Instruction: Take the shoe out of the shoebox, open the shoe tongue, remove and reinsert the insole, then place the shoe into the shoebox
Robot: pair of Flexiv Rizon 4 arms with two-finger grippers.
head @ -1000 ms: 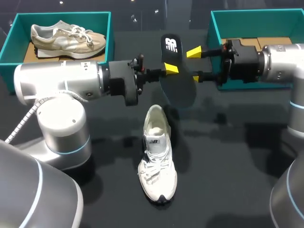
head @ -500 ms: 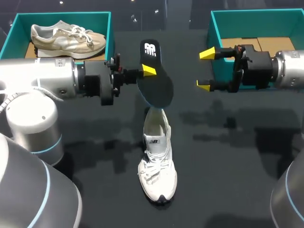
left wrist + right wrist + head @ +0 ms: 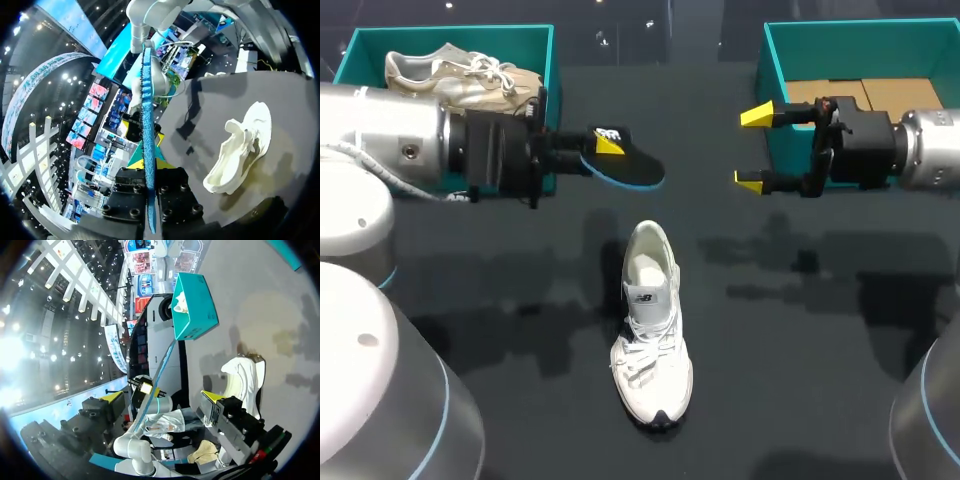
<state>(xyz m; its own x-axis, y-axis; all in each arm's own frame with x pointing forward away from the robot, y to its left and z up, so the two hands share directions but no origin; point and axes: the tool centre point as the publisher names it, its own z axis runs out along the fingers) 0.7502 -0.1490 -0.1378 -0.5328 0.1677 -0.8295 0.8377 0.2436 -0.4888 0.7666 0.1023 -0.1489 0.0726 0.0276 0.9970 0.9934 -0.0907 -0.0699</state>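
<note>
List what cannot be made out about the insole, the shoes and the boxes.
- Left wrist view: the insole stands edge-on, so neither face shows.
- Head view: my left arm covers the beige shoe's sole and most of the left shoebox's floor.
- Head view: the white shoe's toe interior lies hidden under tongue and laces.

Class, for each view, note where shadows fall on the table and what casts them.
Head view: arm shadows darken the table right of the white shoe, below the right gripper. Left wrist view: the shoe's shadow lies on the table beside it. Right wrist view: faint blotchy shadows lie beyond the shoe.
</note>
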